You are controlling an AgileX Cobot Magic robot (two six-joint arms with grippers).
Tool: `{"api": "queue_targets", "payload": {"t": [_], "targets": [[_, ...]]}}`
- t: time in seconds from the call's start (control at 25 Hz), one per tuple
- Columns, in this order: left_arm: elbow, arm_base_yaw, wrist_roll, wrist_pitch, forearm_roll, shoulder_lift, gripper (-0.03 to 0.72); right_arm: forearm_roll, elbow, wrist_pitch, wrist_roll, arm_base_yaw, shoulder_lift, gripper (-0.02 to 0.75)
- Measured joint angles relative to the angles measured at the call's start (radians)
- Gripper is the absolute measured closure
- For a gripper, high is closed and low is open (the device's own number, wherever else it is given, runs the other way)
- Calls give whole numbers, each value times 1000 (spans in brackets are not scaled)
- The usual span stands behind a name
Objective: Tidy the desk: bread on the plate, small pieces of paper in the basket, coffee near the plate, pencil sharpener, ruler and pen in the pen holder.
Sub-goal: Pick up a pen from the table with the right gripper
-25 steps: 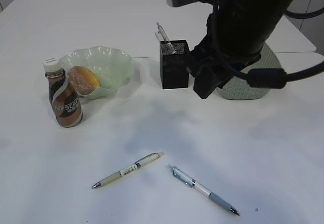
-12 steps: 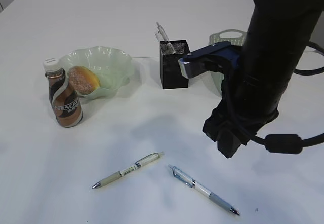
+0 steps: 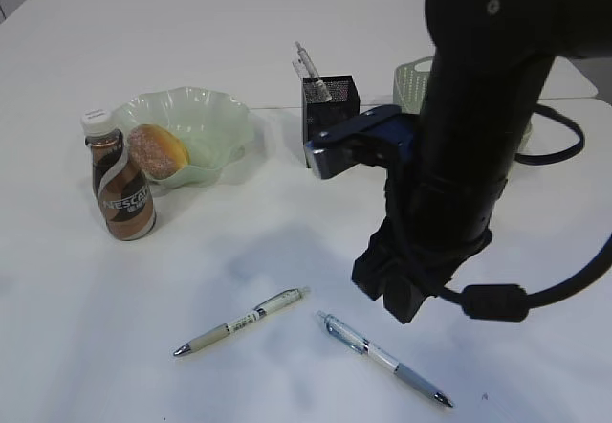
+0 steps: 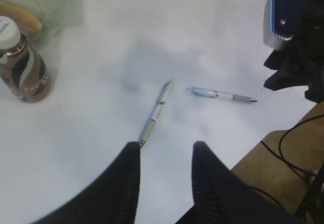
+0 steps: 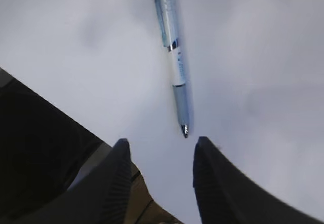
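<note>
Swung down from pen holder (image 3: 330, 117) toward blue pen (image 3: 382, 357); right gripper (image 5: 159, 171) spread, empty; probably best straddling barrel mid-length

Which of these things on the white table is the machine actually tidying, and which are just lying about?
Job: sugared golden bun in wavy green dish; brown coffee bottle; black mesh pen cup; green perforated basket; blue-grey pen; pale green pen.

Lying about: nothing seen.

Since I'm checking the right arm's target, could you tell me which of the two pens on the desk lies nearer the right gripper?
The blue-and-white pen, lying just ahead of the open right gripper. The greenish pen lies further left, nearer the left gripper.
</note>
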Motion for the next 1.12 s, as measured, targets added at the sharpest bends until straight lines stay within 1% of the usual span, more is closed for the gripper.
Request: {"api": "queue_targets", "payload": {"t": [0.16,0.4,0.56,0.84,1.12], "targets": [[0,0,0,0,0,0,449,-17,0,-45,2,30,45,404],[0,0,0,0,0,0,449,-44,-14,-105,2,32,100,404],[0,0,0,0,0,0,449,-44,-44,-114,2,32,147,404],[0,0,0,0,0,0,449,-42,-51,-127,2,32,218,404],[0,0,0,0,0,0,449,-34,-52,-207,-6,32,249,404]]}}
